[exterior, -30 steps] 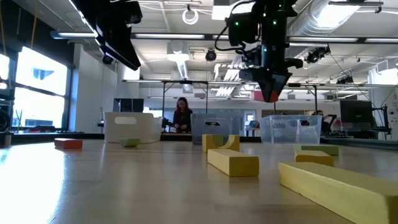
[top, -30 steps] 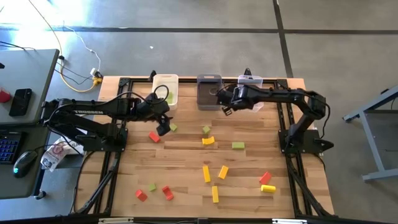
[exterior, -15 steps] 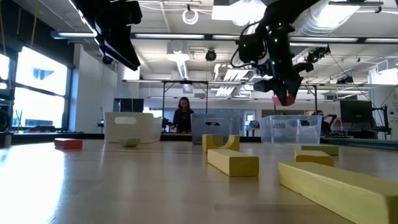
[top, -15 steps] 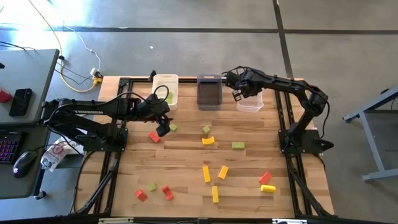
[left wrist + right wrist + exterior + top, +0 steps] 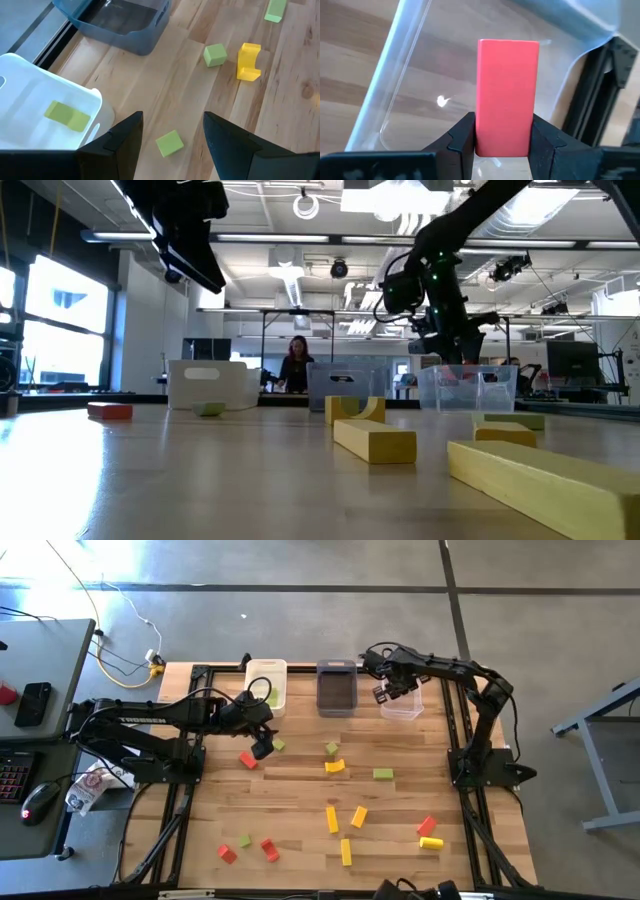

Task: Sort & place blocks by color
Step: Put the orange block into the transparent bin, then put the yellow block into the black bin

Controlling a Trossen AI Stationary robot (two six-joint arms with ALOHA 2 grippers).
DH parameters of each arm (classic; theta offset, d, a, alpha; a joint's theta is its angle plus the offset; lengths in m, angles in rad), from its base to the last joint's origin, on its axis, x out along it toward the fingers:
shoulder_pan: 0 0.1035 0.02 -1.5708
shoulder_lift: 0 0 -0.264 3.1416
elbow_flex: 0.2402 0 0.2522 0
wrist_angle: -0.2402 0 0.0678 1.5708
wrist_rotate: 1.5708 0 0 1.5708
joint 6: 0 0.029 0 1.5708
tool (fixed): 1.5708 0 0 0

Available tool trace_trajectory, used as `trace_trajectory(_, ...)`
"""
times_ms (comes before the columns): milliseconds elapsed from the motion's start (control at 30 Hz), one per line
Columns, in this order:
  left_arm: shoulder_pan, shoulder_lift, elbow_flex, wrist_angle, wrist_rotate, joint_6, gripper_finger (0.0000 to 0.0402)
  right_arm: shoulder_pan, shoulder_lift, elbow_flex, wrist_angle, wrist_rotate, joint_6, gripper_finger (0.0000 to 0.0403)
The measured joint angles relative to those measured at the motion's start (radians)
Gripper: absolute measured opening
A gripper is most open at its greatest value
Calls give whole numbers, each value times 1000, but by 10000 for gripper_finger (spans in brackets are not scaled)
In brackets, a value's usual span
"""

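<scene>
Right gripper (image 5: 501, 140) moved red block (image 5: 507, 95) over clear bin (image 5: 403, 706).

held red block (image 5: 507, 97): upright bar, pinched between right gripper (image 5: 501, 145) fingers, above clear bin (image 5: 420, 75).
green block in white bin (image 5: 67, 116): flat bar, lying on floor of white bin (image 5: 30, 95).
green cube near white bin (image 5: 169, 143): on table, just beside bin's corner.
second green cube (image 5: 215, 54): on table, beside yellow arch.
yellow arch block (image 5: 248, 61): lying on its back, notch facing up.
green bar mid-table (image 5: 382, 774): flat, alone.
red block left of centre (image 5: 247, 759): flat, tilted.
yellow bars (image 5: 345, 820): three, clustered at centre front.
front-left group (image 5: 246, 846): two red, one green.
front-right pair (image 5: 428, 833): red above yellow, nearly touching.
</scene>
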Motion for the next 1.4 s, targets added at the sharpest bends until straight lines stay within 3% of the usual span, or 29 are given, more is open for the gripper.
trace_trajectory(567, 0, 0, 0, 0, 0, 26, 195, -83, 26, 0, 38, -171, -76, 115)
trace_trajectory(833, 0, 0, 0, 0, 0, 27, 195, -106, 26, 0, 35, -240, -119, 146)
trace_trajectory(1200, 0, 0, 0, 0, 0, 27, 195, -105, 26, 0, -6, -244, -156, 182)
trace_trajectory(1400, 0, 0, 0, 0, 0, 27, 195, -81, -2, 0, -68, -179, -169, 183)
